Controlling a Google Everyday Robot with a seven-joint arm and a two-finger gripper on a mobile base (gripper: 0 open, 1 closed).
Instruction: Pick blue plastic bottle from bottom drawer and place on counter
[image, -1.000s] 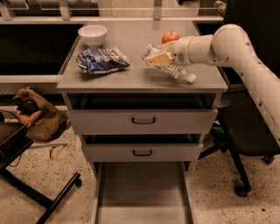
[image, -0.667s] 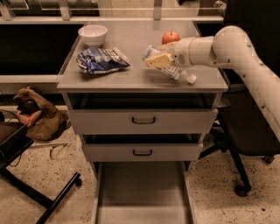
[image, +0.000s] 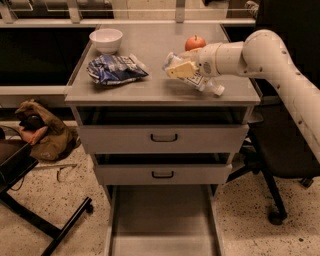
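Step in hand: we judge this as the placing step, with only the release and the retreat left.
Gripper: the gripper (image: 179, 68) sits right of centre in the upper half of the frame, low over the bench (image: 150, 89), on an arm coming in from the right edge.
Fingers: the yellowish fingers (image: 184, 70) are opening around the bottle's body.
Bottle: the blue plastic bottle (image: 204, 82) lies tilted between the fingers. Its white cap points to the lower right and appears to touch the bench near the front right corner.
Bottom drawer: the bottom drawer (image: 160, 217) stands pulled out at the bottom of the frame, and nothing shows on its floor.
Neighbours: an apple (image: 195, 42) is just behind the gripper. A snack bag (image: 116, 69) and a white bowl (image: 106, 39) sit well apart to the left.
How to do it well: we lower the raised end until the whole body rests flat, spread the fingers slowly, then lift straight up.
Risk: the bottle is round and close to the front edge, so a sideways pull could roll it off.
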